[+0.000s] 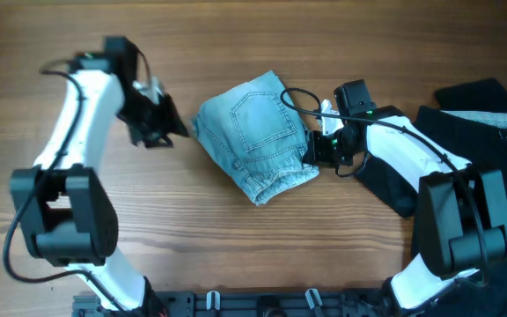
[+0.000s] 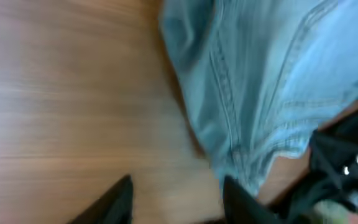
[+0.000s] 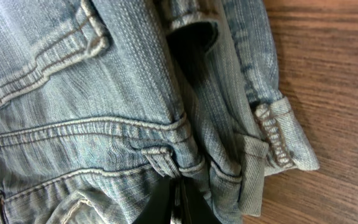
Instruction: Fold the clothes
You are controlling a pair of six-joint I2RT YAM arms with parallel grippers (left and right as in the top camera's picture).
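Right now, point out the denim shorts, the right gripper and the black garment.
denim shorts [image 1: 255, 123], overhead view, on the back pocket.
right gripper [image 3: 176, 208], right wrist view, between its fingertips at the waistband.
black garment [image 1: 491, 113], overhead view, on its upper fabric.

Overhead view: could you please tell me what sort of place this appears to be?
Probably a robotics lab bench, not a home: a wood-grain table, a left arm and right arm mounted at its edge, and folded denim shorts with a black garment off to the side.
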